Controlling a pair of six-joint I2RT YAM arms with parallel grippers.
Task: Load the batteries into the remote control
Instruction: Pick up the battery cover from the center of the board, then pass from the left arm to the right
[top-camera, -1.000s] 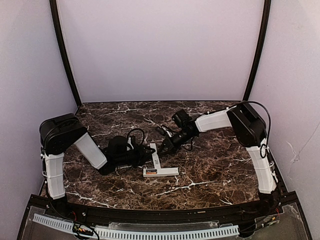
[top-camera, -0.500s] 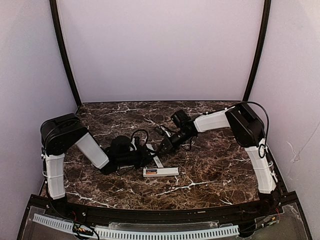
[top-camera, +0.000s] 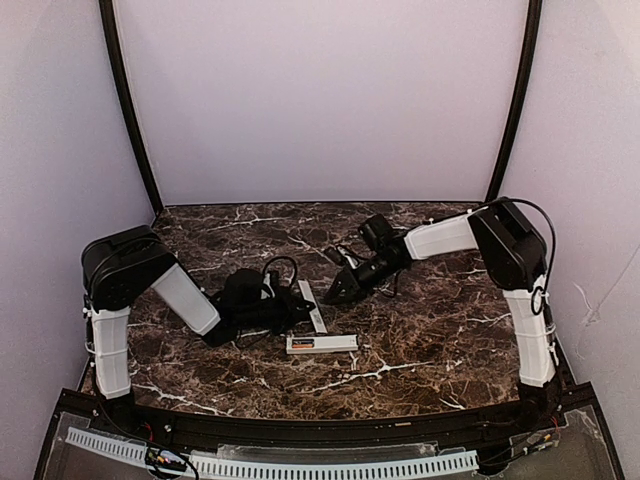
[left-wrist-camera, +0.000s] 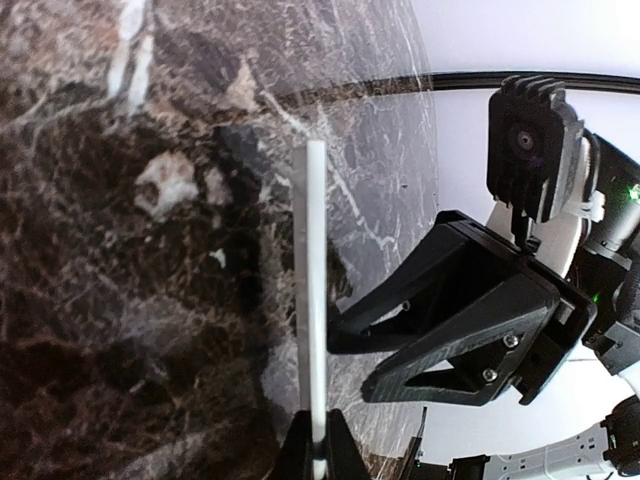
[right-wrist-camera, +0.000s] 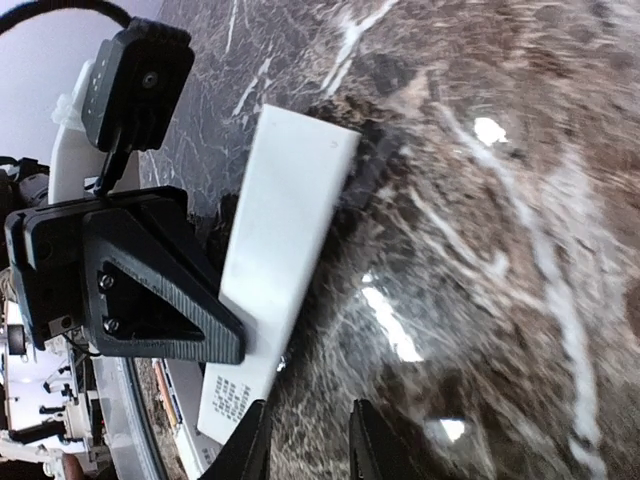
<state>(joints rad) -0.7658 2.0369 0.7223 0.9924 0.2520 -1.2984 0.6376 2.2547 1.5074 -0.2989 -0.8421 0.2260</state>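
Remote control (top-camera: 322, 343) is lying flat on the marble table (top-camera: 430, 340), just off the tips of the left gripper (top-camera: 295, 312) on the side toward the arm bases, not touching it. It's well clear of the right gripper (top-camera: 332, 295) too, which sits further back on the table. There's a small orange-red bit at the end of the remote closest to the left arm that looks like a battery (top-camera: 301, 344). It's too tiny in the overhead view to say how it's seated.

The left gripper is clamped on a thin flat white strip (top-camera: 308, 295). In its own wrist cam you see the strip edge-on, pinched between the fingers (left-wrist-camera: 338, 450) at the bottom of the frame and sticking straight out ahead of them. I can't tell whether the far tip of the strip touches the table or is just above it.

The right gripper is just off the right long side of that strip, pointing back at the left one, so the two are nearly nose to nose. Its fingers (right-wrist-camera: 372, 440) are a little way apart, a fairly narrow gap with only bare marble showing between them. From its wrist cam the broad face of the strip runs up and away from its fingertips, with the left gripper gripping it from the side.
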